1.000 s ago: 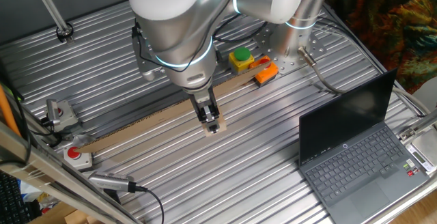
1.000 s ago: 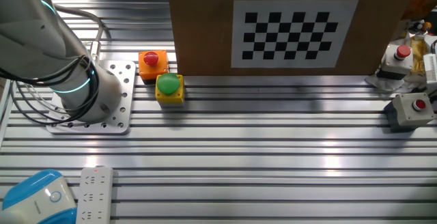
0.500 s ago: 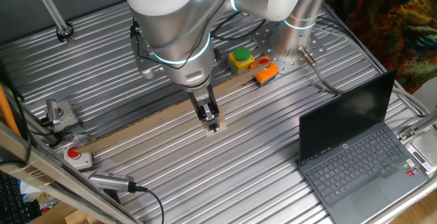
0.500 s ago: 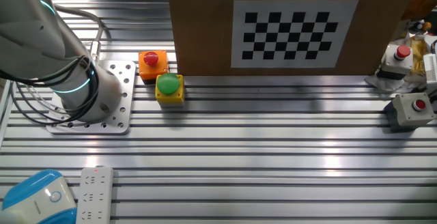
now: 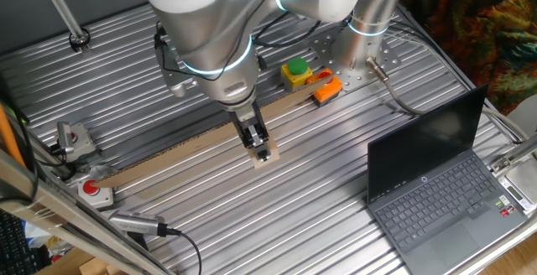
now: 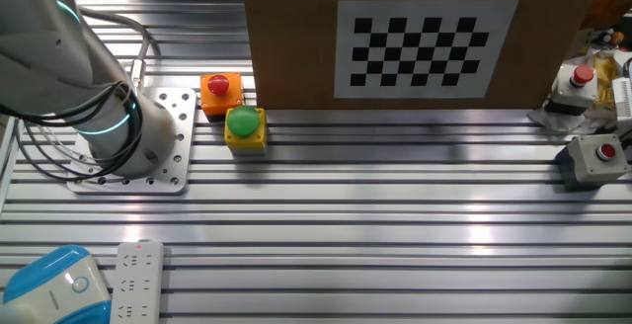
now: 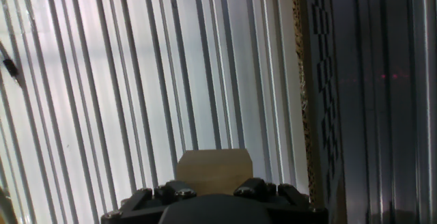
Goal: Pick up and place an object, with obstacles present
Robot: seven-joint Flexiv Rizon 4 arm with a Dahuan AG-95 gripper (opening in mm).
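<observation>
The small tan block (image 5: pixel 264 157) sits between my fingers well above the table, on the near side of the long tan cardboard strip (image 5: pixel 168 152). My gripper (image 5: pixel 262 151) points down and is shut on the block. In the hand view the block (image 7: pixel 214 168) fills the gap of the gripper (image 7: pixel 214 188), and the strip's edge (image 7: pixel 300 80) runs along the right. In the other fixed view the strip is an upright board with a checkerboard (image 6: pixel 425 42); gripper and block are out of view.
A yellow box with a green button (image 5: pixel 295 72) and an orange piece (image 5: pixel 327 89) stand beyond the strip's right end. An open laptop (image 5: pixel 436 183) is at the right. Button boxes (image 5: pixel 94 191) and cables lie at the left.
The arm's upper links have shifted slightly to the left. The gripper and the block stay at the same spot.
</observation>
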